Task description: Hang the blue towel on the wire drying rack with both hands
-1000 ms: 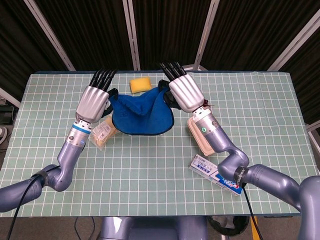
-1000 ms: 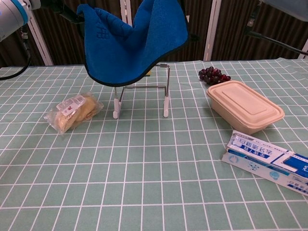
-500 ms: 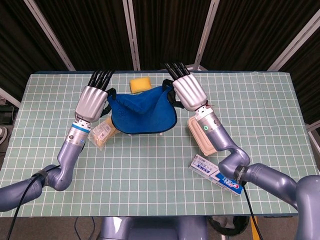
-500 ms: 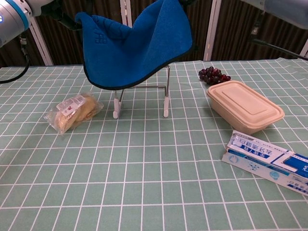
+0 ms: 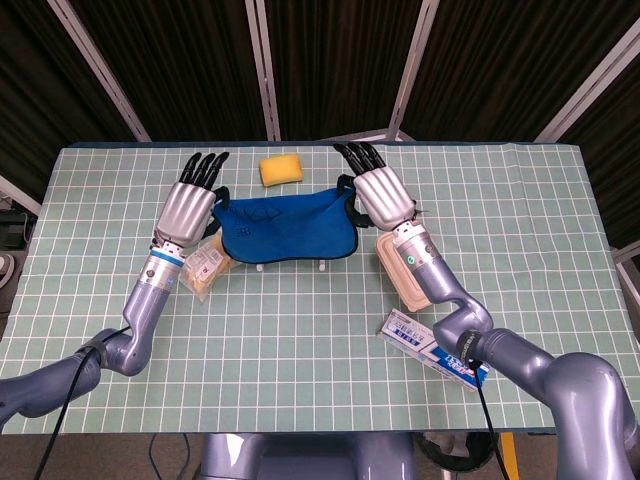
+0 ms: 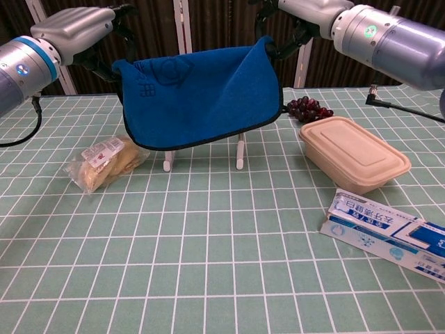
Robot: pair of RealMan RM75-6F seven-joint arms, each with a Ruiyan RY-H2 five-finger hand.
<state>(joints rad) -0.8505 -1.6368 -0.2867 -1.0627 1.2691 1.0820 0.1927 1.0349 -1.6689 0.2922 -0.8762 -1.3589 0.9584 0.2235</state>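
The blue towel [image 5: 287, 228] [image 6: 201, 94] is spread wide and is held above the wire drying rack [image 6: 239, 152], hiding all but the rack's white-tipped legs [image 5: 322, 265]. My left hand [image 5: 188, 206] [image 6: 73, 28] holds the towel's upper left corner. At the upper right corner, my right hand [image 5: 380, 194] [image 6: 306, 10] grips the cloth. Both hands sit above the rack's top. The towel's front edge hangs a little above the table.
A snack bag [image 6: 104, 161] lies left of the rack. A yellow sponge [image 5: 281, 169] sits behind the rack. Grapes [image 6: 309, 108] and a beige lidded box [image 6: 353, 153] are to the right, with a toothpaste box [image 6: 386, 233] nearer the front edge.
Both hands have come down and moved apart, stretching the towel flat. The towel has come down toward the rack, now hiding its top.
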